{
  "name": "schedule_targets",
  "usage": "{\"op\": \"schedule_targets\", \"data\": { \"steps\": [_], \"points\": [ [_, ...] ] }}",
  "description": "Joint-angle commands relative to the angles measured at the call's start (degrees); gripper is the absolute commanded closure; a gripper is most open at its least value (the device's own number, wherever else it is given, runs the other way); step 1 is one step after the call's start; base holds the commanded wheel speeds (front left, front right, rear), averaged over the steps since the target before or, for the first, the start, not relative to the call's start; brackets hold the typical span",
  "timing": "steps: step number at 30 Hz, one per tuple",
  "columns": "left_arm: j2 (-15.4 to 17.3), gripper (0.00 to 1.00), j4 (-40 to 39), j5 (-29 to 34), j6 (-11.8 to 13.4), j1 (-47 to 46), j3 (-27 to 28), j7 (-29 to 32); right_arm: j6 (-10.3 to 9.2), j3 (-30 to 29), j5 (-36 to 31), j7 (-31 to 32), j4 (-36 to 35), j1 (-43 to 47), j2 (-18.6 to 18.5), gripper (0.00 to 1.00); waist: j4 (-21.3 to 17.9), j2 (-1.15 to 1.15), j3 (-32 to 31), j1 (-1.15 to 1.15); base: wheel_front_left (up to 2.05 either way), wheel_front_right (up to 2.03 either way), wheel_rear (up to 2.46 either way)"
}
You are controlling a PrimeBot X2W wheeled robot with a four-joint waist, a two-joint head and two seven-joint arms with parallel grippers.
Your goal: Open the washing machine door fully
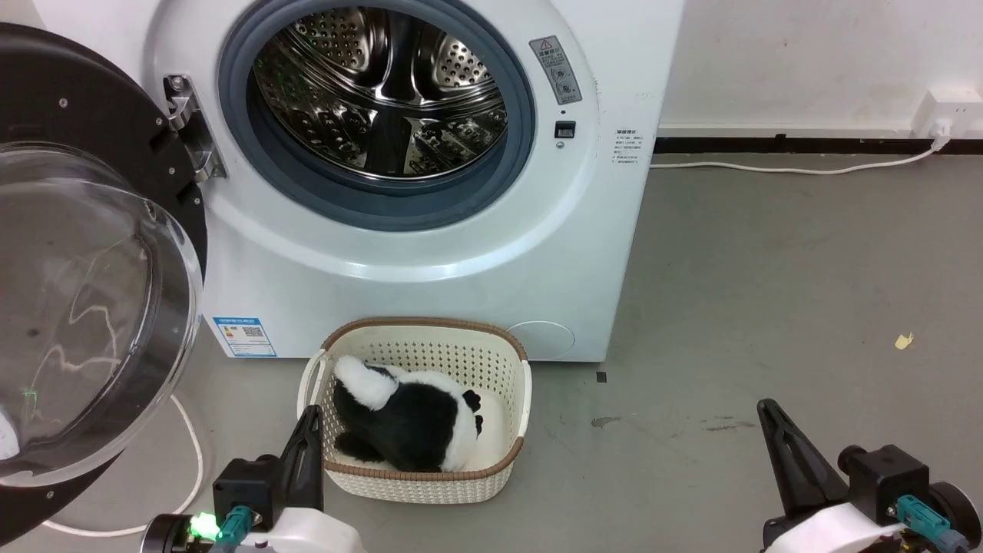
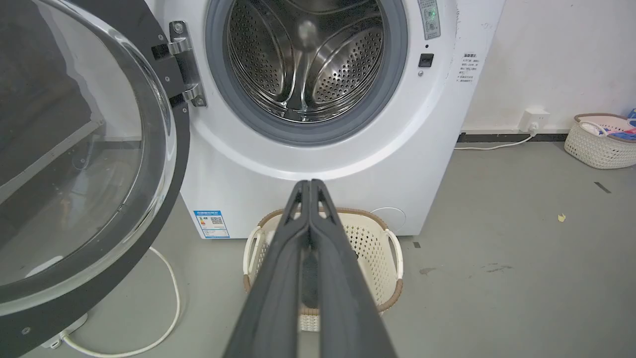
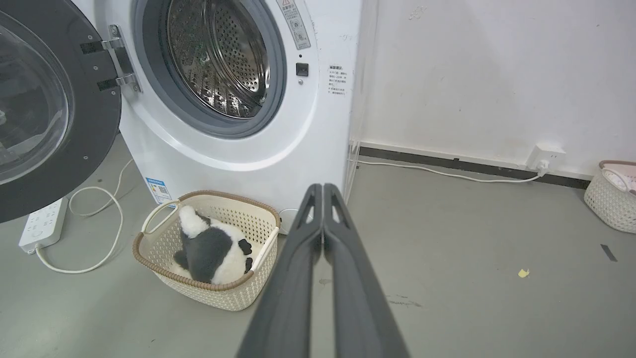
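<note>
The white washing machine [image 1: 430, 253] stands ahead with its steel drum [image 1: 380, 96] exposed. Its door [image 1: 84, 307], black-rimmed with a bulging clear glass bowl, is swung wide to the left on a metal hinge [image 1: 188, 127]; the door [image 2: 84, 164] also fills the left of the left wrist view and the door [image 3: 47, 114] shows at the left of the right wrist view. My left gripper [image 1: 311, 418] is shut and empty, low by the basket, well clear of the door. My right gripper [image 1: 768, 411] is shut and empty over bare floor at the right. Their tips [image 2: 309, 185] [image 3: 323, 188] meet.
A cream basket [image 1: 507, 361] holding a black-and-white plush toy [image 1: 407, 418] sits on the floor just before the machine. A white cable [image 1: 192, 453] and power strip [image 3: 42, 223] lie under the door. Another basket [image 3: 613, 196] stands by the right wall, near a wall socket [image 3: 546, 156].
</note>
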Motion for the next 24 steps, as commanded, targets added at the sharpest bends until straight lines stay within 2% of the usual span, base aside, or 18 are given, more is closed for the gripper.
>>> {"op": "schedule_targets", "data": {
  "steps": [1,24],
  "points": [
    [-0.1,1.0,-0.3,0.7,-0.5,-1.0,0.3,0.2,0.03,0.1,-0.3,0.3,-0.3,-0.7,0.1,1.0,0.0,0.0,0.0,0.0,0.0,0.0,0.0],
    [-1.3,1.0,-1.8,3.3,-2.3,-1.7,3.3,3.2,0.04,0.7,-1.4,2.8,-0.4,-2.2,0.2,1.0,-0.3,0.0,0.4,0.0,0.0,0.0,0.0]
  ]
}}
